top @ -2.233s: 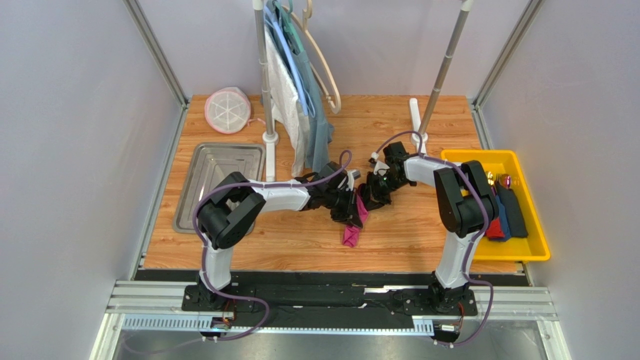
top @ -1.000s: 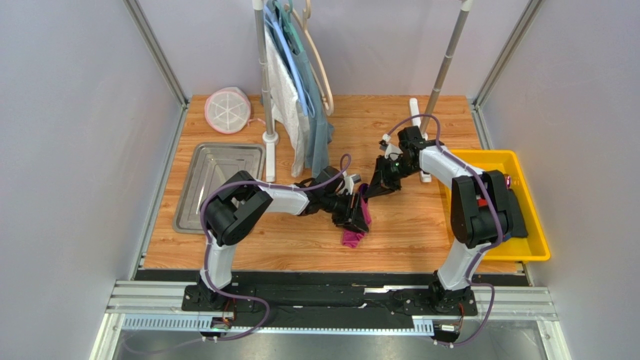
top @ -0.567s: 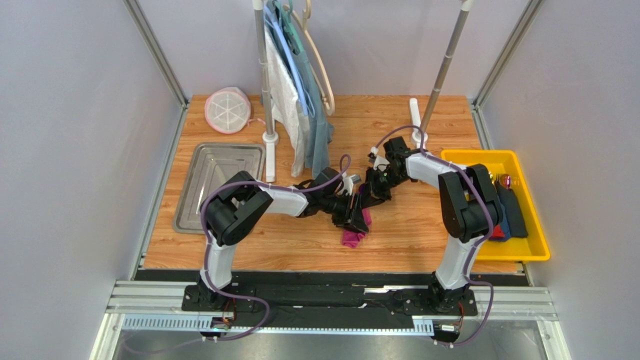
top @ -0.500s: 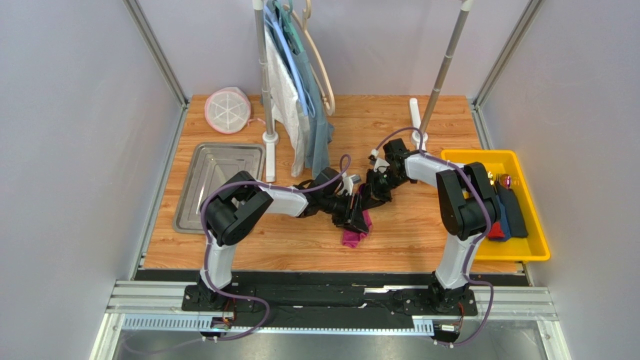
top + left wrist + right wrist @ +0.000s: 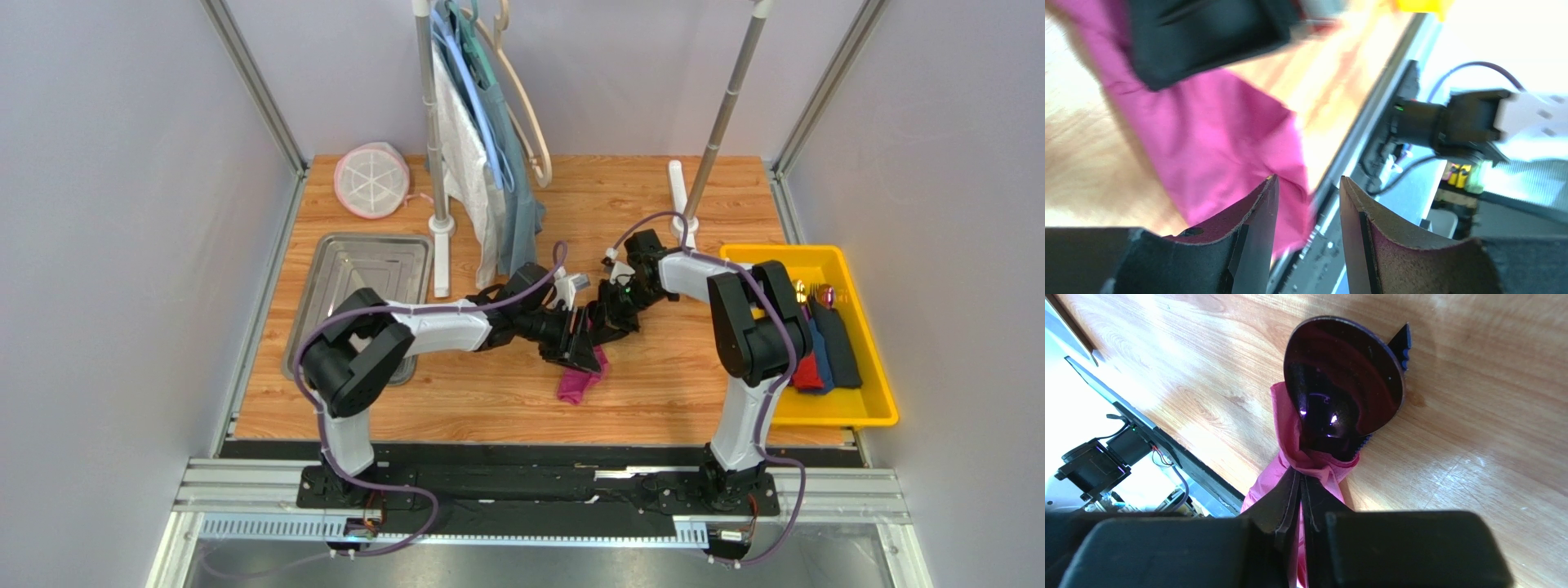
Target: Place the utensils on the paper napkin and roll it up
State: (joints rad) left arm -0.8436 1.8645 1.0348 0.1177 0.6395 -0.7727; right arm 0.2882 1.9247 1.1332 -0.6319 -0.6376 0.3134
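Your right gripper (image 5: 1301, 481) is no longer drawn back toward the far-left corner of the yellow bin (image 5: 785, 252), where the view a second back has it. It is down again well to the left of the bin, nose to nose with the left gripper (image 5: 1308, 182). Its fingers (image 5: 1281, 505) are pressed almost together on the paper napkin (image 5: 1281, 425), pinching the crumpled pink just under the spoon bowl (image 5: 1343, 386) of the utensils (image 5: 1333, 435), with fork tines (image 5: 1403, 340) poking out behind.

The cutlery is therefore already wrapped, but loosely rather than in a neat roll. Your left gripper's fingers (image 5: 1250, 239) stand narrowly apart. A loose flap of napkin hangs in the gap and background shows through it, so they clamp nothing.

The bundle lies on the table (image 5: 687, 392), well left of the bin, with its tail trailing toward the near side. I judge you are mid-roll on a fresh regrip: the right anchors, and the left must take the flap to tighten. Mind the thin paper, which may tear.
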